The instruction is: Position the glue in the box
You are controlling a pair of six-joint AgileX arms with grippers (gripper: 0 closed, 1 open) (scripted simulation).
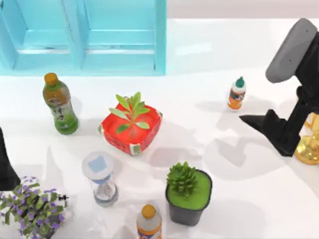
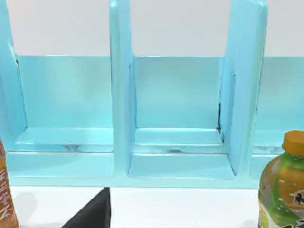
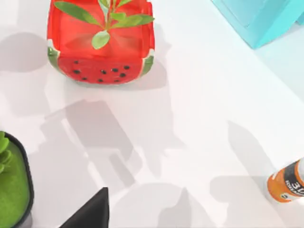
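Approach step — right gripper (image 1: 256,121) near upright glue (image 1: 237,94), finger state unclear; next, close in, grasp — blue box (image 1: 159,50) beyond.

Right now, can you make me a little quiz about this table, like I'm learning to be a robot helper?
1. True or false: the glue is already inside the blue box.
2. Which arm is nearer the glue: A) left arm, B) right arm?
3. What colour cap does the green-tea bottle have?

Key:
1. False. The glue stands upright on the white table, apart from the box.
2. B. The right arm is at the table's right side, close to the glue.
3. Orange.
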